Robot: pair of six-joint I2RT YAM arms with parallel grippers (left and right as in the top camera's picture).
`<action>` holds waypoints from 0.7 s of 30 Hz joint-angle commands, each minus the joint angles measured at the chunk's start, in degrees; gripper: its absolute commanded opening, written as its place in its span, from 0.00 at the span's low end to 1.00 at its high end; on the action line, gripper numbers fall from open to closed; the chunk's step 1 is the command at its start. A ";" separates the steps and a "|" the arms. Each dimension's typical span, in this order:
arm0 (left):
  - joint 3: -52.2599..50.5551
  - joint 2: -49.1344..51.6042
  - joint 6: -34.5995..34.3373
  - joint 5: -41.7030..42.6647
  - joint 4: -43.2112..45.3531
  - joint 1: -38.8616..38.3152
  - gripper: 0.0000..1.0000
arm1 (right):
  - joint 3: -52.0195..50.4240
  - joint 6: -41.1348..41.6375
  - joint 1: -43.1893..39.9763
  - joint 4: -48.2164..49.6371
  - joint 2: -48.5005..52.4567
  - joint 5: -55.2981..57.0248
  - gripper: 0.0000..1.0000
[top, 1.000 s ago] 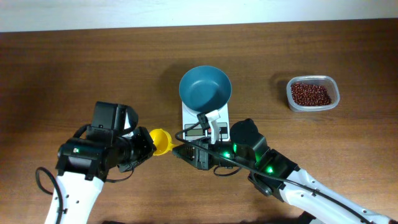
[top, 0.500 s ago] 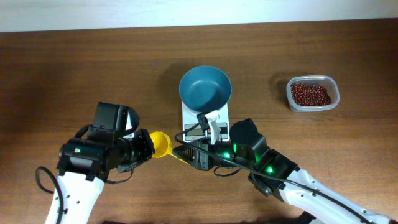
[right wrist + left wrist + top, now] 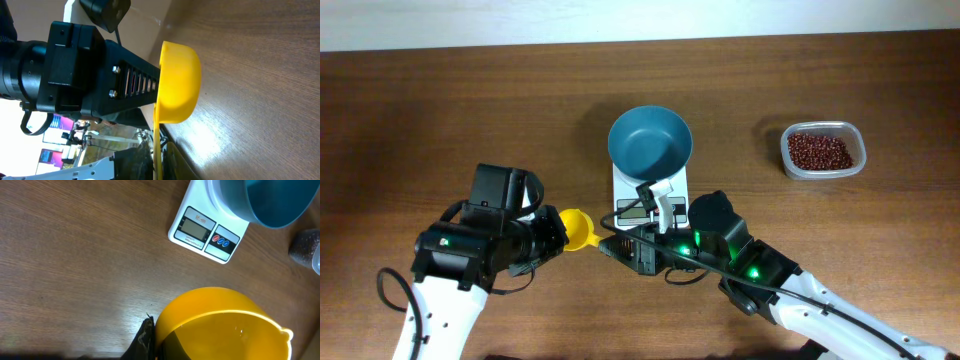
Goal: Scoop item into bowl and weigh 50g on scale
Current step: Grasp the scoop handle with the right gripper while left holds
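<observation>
Beans [image 3: 820, 151]: heaped in the clear tub [image 3: 857, 160], far right on the table [image 3: 440, 100], well apart from the blue bowl [image 3: 650, 140]. Bowl: sitting on the white scale [image 3: 623, 190]. Yellow scoop [image 3: 578, 228]: held upright, just left of the scale, between both arms. Left gripper [image 3: 558, 232]: shut tight on the scoop's cup. Right gripper [image 3: 610, 245]: closing on the thin handle.

The scale [image 3: 678, 180] sits mid-table [image 3: 440, 110], and the bowl [image 3: 650, 140] rests on its rear part. Well apart to the right stands a tub [image 3: 861, 150] with the beans [image 3: 820, 151] in it. Just in front and left of the scale, the scoop [image 3: 579, 228] is between the left pincer [image 3: 558, 232] and the right pincer [image 3: 610, 243], with its handle towards the right one.
</observation>
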 commanded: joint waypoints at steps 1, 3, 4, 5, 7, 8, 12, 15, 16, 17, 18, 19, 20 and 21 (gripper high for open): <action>0.46 0.09 -0.79 -1.16 0.15 -0.20 0.00 | 1.03 -0.90 0.33 0.15 0.42 -0.70 0.12; 0.46 0.09 -0.79 -1.14 0.15 -0.20 0.00 | 1.03 -0.90 0.33 0.15 0.42 -0.70 0.10; 0.46 0.09 -0.81 -1.14 0.15 -0.20 0.00 | 1.03 -0.90 0.33 0.15 0.42 -0.70 0.09; 0.46 0.09 -0.81 -1.14 0.15 -0.20 0.00 | 1.03 -0.90 0.33 0.15 0.42 -0.70 0.09; 0.46 0.09 -1.95 -1.14 0.15 -0.20 0.00 | 1.03 -0.90 0.33 0.17 0.42 -0.70 0.09; 0.46 0.09 -2.89 -1.14 0.15 -0.20 0.00 | 1.03 -0.90 0.33 0.17 0.42 -0.72 0.09; 0.46 0.09 -4.20 -1.11 0.35 -0.20 0.00 | 1.03 -0.87 0.33 0.17 0.42 -0.70 0.09; 0.46 0.09 -4.76 -1.09 0.22 -0.22 0.00 | 1.03 -0.68 0.33 0.20 0.42 -0.63 0.09; 0.46 0.09 -5.29 -1.09 0.11 -0.22 0.00 | 1.03 -0.68 0.33 0.17 0.42 -0.35 0.09; 0.46 0.09 -5.29 -1.09 0.11 -0.22 0.00 | 1.03 -0.68 0.33 0.17 0.42 -0.20 0.09; 0.46 0.09 -5.29 -1.11 0.11 -0.22 0.00 | 1.03 -0.68 0.33 0.17 0.42 -0.15 0.09; 0.46 0.09 -5.29 -1.11 0.11 -0.22 0.00 | 1.03 -0.68 0.33 0.17 0.42 0.00 0.09; 0.46 0.09 -5.29 -1.09 0.11 -0.22 0.00 | 1.03 -0.68 0.33 0.20 0.42 0.00 0.09; 0.46 0.09 -5.29 -1.11 0.11 -0.22 0.00 | 1.03 -0.68 0.33 0.20 0.42 0.02 0.09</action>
